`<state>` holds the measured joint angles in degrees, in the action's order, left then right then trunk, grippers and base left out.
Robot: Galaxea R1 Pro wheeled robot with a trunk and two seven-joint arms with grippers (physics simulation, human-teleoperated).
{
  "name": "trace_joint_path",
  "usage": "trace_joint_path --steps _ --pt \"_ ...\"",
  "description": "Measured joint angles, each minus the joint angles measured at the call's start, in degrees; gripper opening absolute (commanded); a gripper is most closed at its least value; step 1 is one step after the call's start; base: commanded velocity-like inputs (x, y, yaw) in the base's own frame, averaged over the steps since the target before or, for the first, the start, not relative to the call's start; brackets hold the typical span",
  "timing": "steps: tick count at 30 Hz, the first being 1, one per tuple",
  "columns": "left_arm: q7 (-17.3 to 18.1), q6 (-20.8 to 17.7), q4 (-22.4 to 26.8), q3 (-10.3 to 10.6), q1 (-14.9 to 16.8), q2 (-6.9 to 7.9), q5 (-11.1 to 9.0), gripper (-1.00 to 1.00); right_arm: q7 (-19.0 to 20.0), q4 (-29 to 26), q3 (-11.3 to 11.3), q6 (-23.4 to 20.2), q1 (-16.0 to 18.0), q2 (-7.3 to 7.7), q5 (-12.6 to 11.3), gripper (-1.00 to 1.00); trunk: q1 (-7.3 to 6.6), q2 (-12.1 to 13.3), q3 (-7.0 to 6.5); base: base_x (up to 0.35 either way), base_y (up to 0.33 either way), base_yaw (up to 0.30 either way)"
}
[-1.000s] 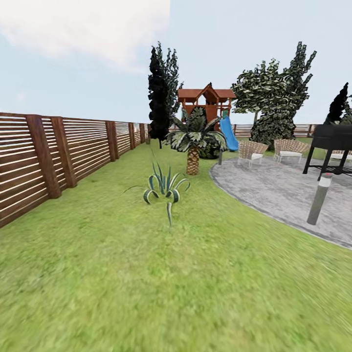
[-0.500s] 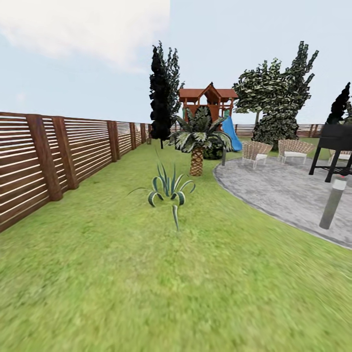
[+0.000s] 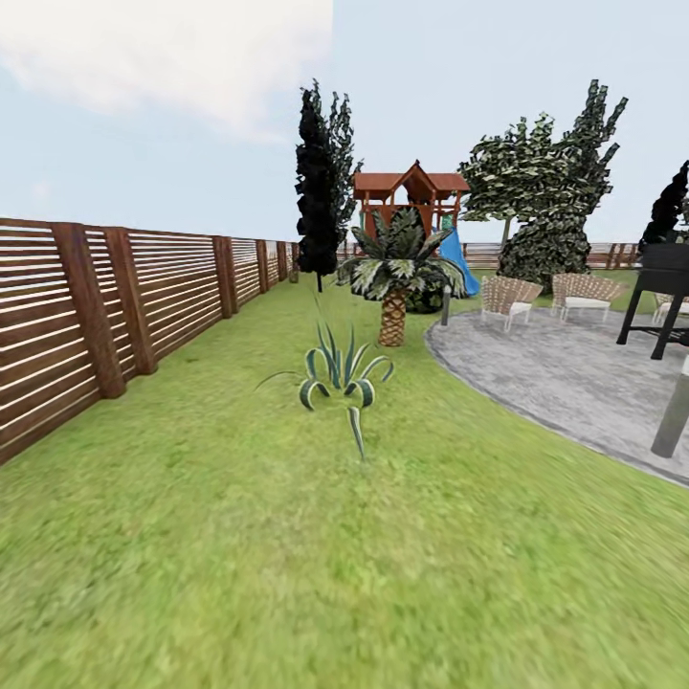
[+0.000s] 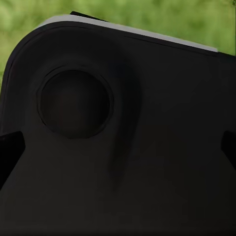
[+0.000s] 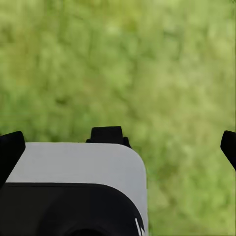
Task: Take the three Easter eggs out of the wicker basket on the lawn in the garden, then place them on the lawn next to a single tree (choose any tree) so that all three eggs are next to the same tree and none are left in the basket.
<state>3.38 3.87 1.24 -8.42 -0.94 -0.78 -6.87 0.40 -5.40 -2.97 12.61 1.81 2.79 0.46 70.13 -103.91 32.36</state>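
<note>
**Q:** Step in hand?

**A:** Travel, I judge. Lawn (image 3: 383, 574) fills the lower frame, fence (image 3: 115, 306) runs along the left, and no basket or eggs are in sight, so where they lie I can't say.

**Q:** Next move?

**A:** Driving on forward to find the basket. A candidate tree (image 3: 550, 191) stands upper right, trunk upright, long axis vertical, beyond the patio (image 3: 565, 373).

**Q:** Grippers?

**A:** Right fingertips (image 5: 11, 147) sit wide apart over grass, holding nothing. Left gripper: dark housing blocks the view; probably spread too, but I can't tell.
</note>
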Motion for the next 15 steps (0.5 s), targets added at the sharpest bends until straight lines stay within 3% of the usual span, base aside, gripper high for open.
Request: trace_joint_path --steps 15 --pt "0.0 0.0 0.0 0.0 0.0 0.0 0.0 1.0 0.0 0.0 0.0 0.0 0.0 0.0 0.0 1.0 0.0 0.0 0.0 0.25 0.263 0.0"
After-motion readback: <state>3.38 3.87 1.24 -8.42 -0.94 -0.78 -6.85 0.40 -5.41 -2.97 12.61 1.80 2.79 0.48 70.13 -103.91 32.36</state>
